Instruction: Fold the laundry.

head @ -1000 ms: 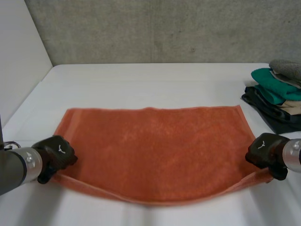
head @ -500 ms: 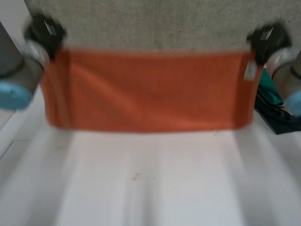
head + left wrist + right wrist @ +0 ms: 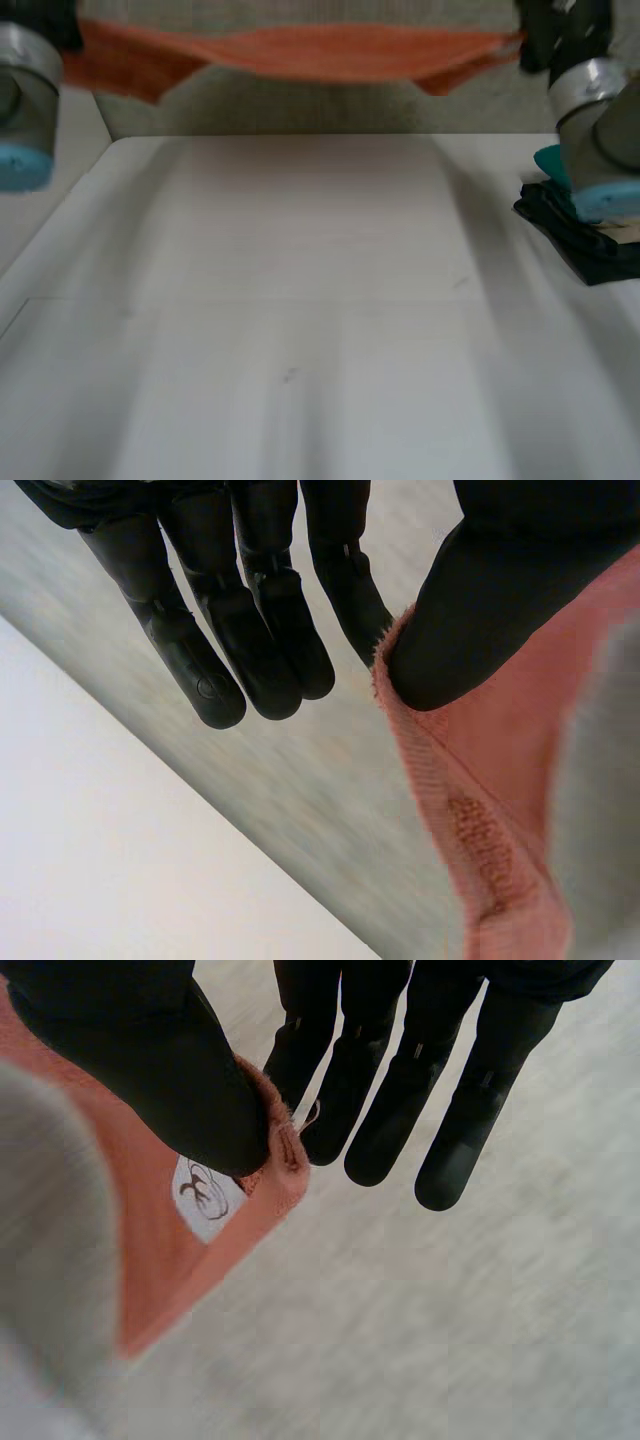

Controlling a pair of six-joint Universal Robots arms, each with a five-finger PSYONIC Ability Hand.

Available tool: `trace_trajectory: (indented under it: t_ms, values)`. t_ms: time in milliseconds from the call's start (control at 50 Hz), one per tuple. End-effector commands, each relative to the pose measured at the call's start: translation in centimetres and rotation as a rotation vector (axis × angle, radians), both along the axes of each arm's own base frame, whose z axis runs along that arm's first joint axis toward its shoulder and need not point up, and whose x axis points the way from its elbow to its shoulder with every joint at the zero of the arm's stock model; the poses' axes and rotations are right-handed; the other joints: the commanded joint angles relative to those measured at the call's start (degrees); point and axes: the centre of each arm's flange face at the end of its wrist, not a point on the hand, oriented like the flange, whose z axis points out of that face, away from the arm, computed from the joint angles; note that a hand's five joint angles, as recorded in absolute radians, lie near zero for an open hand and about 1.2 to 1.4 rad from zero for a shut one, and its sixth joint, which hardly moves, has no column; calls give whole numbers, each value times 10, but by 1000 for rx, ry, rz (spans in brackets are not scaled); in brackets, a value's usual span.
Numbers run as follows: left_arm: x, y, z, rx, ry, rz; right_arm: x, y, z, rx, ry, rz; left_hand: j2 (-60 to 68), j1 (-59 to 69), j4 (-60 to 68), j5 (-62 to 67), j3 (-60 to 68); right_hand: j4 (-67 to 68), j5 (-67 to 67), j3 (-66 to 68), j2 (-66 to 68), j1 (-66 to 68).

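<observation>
1. your left hand (image 3: 260, 630) pinches a corner of the orange towel (image 3: 480, 810) between its thumb and the nearest finger. its other fingers are straight and clear of the cloth.
2. your right hand (image 3: 400, 1070) grips another corner the same way, thumb pressed on the hem against one finger, the rest straight. a white label (image 3: 205, 1195) sewn to the towel sits just beside that thumb.
3. the count is two hands, one towel and one label.
4. the towel hangs in the air, stretched between both hands high above the white table (image 3: 300, 300). it sags a little and touches nothing below it.
5. a grey wall (image 3: 300, 110) stands behind the towel.
6. one stack of folded clothes (image 3: 590, 250) lies at the table's right side. it has dark pieces and a teal one, and your right arm (image 3: 590, 120) partly hides it.
</observation>
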Motion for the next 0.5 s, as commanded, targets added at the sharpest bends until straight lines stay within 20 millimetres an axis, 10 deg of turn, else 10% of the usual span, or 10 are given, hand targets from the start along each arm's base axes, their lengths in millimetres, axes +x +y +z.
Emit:
trace_trajectory:
  t_ms: [20,220,500]
  values:
    - [-5,1,-98,224,-50,-47,3,2,-87,246,155,1,113,134,111,137,116,115,119,122,130,153]
    - [1,49,-167,447,-256,-115,-18,42,-139,565,374,-8,113,134,111,137,116,115,119,122,130,153]
    - [45,187,-150,875,-624,-219,-94,152,-113,947,832,81,113,134,111,137,116,115,119,122,130,153]
